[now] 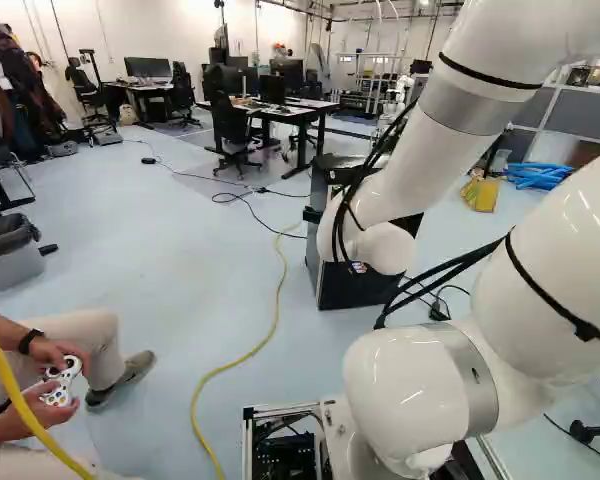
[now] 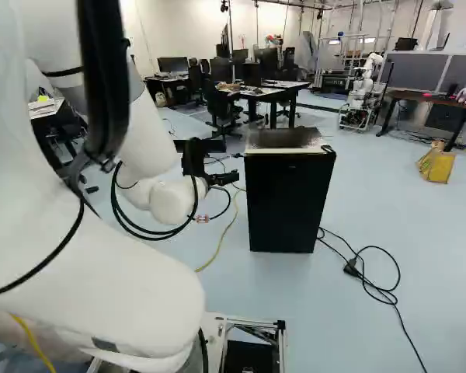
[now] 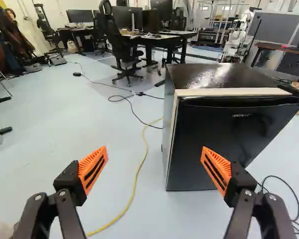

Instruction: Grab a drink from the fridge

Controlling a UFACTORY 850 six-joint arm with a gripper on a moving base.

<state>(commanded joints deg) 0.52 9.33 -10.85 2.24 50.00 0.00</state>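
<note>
Standing upright at one o'clock, with twelve taken straight out from the gripper, the black fridge is seen, its long axis vertical. And it is a shut door that is being presented! No drink is shown; it is presumably kept inside, so the door must be opened first. The side on which it is hinged cannot be told. Here is the gripper, its fingers spread wide, nothing held between them, and no contact made with the fridge. By judgement, a swing toward one o'clock and an advance to the door's edge are called for; if twelve is held, the side may be passed by. From about twelve, a yellow cable is run back along the floor. Smallest of all, a pale label is carried high on the door, its print left unread.
</note>
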